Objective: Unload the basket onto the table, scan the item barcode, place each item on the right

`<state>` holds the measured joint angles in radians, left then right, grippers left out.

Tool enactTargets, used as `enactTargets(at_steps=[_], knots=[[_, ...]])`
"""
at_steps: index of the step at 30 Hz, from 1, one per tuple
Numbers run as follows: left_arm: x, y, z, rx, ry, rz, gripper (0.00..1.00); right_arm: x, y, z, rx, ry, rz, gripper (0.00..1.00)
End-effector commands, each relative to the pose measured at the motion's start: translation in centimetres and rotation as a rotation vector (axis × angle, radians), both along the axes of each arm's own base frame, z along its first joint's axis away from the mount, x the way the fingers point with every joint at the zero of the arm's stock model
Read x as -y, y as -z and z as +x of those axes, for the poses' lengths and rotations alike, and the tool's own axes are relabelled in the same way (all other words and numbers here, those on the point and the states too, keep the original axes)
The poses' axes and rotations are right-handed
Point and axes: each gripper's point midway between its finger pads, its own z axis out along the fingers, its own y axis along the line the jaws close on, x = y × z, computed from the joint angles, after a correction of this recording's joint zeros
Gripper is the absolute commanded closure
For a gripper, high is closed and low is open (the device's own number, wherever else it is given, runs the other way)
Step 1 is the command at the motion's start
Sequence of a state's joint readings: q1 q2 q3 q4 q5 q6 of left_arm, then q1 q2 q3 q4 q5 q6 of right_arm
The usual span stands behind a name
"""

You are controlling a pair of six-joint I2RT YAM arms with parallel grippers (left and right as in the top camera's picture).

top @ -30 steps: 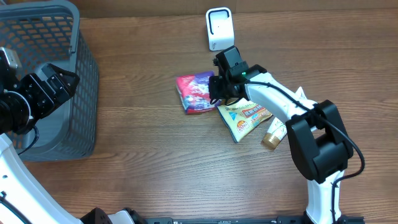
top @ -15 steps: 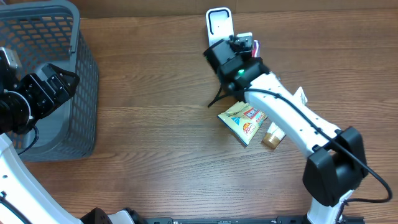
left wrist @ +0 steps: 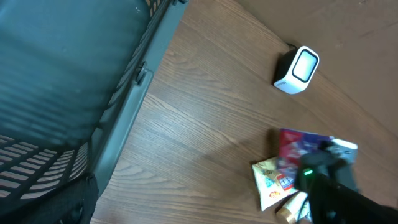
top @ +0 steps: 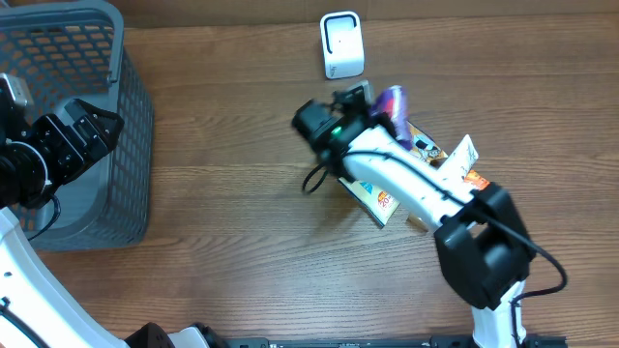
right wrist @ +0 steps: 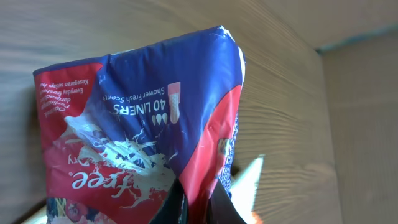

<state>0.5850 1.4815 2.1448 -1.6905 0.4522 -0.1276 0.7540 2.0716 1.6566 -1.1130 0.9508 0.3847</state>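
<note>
Two arms on a wooden table (top: pixel 232 213). Far left: grey basket (top: pixel 135 145), with the left gripper (top: pixel 100 129) over it, fingers spread wide, holding nothing, well apart from the action. Mid-table: right gripper (top: pixel 375 101) clamped tight on one end of the liner pack (top: pixel 392 99), which looks lifted clear of the table, just by the snack packets (top: pixel 379 198). Wrist view: long axis of the pack running straight out from the jaws, printed front toward the camera. No barcode visible in any view, so scan face unknown. Scanner (top: pixel 340 45) upright near the far edge, close by, up and left of the pack in the overhead. Next, probably: open the jaws, set pack down by the snack packets. Right arm's job, being much nearer.
</note>
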Motion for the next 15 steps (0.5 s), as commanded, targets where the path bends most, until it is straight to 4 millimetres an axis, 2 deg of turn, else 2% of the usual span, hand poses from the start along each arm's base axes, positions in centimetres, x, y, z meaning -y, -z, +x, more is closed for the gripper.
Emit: enactTargets(at_steps=[1, 4, 8, 10, 13, 15], knots=[[0.0, 0.2, 0.1, -0.003, -0.005, -0.016, 0.0, -2.7, 1.8, -1.2, -0.03, -0.066, -0.025, 0.95], [0.0, 0.2, 0.1, -0.003, -0.005, -0.015, 0.0, -5.1, 2.3, -2.6, -0.044, -0.126, -0.016, 0.87], [0.0, 0.2, 0.1, -0.003, -0.005, -0.016, 0.0, -9.1, 2.3, -5.1, -0.062, -0.227, 0.015, 0.82], [0.0, 0.2, 0.1, -0.003, -0.005, -0.015, 0.0, -12.0, 2.4, -7.1, -0.088, -0.293, 0.065, 0.66], [0.0, 0.2, 0.1, -0.003, -0.005, -0.016, 0.0, -15.9, 2.0, -9.5, -0.138, -0.37, 0.172, 0.5], [0.0, 0.2, 0.1, -0.003, -0.005, -0.016, 0.0, -18.2, 0.8, -10.4, -0.148, -0.399, 0.255, 0.24]])
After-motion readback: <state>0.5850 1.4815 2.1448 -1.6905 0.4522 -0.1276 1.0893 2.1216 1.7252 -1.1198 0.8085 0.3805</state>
